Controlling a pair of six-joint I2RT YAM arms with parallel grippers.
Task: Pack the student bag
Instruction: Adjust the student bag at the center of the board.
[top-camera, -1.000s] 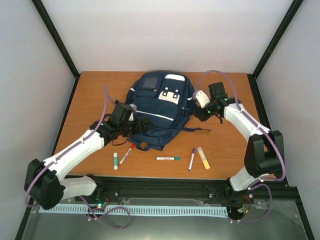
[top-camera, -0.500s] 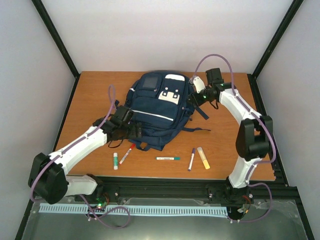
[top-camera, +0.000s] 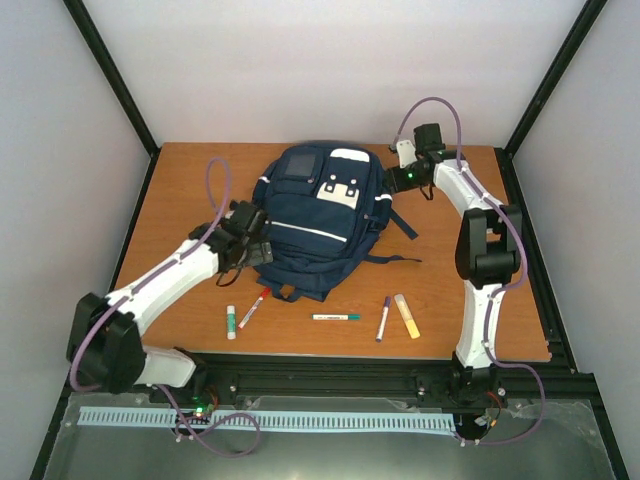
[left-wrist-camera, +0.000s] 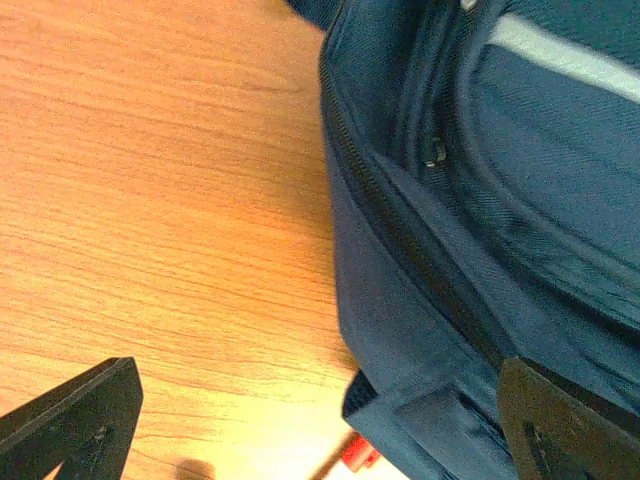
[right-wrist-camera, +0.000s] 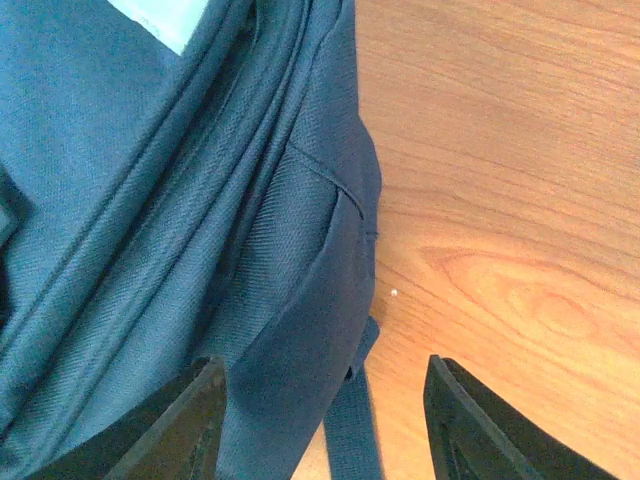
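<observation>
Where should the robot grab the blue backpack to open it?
Probably the small zipper pull on the backpack's left edge, pinched from over the table by the open left end effector: the backpack lies flat, and the pull hangs free beside the zipper track.

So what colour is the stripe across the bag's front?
A white stripe on the navy student bag; best in top external view.

I have the student bag (top-camera: 322, 215) lying flat on the surface (top-camera: 180, 180), front up. It is navy fabric with a white stripe across it, white patches toward its far end, and dark straps trailing from its right side. Its near left corner sits under one of the left fingers (left-wrist-camera: 565, 425). Its far right edge runs beside the right fingers (right-wrist-camera: 165, 430), partly between them.
</observation>
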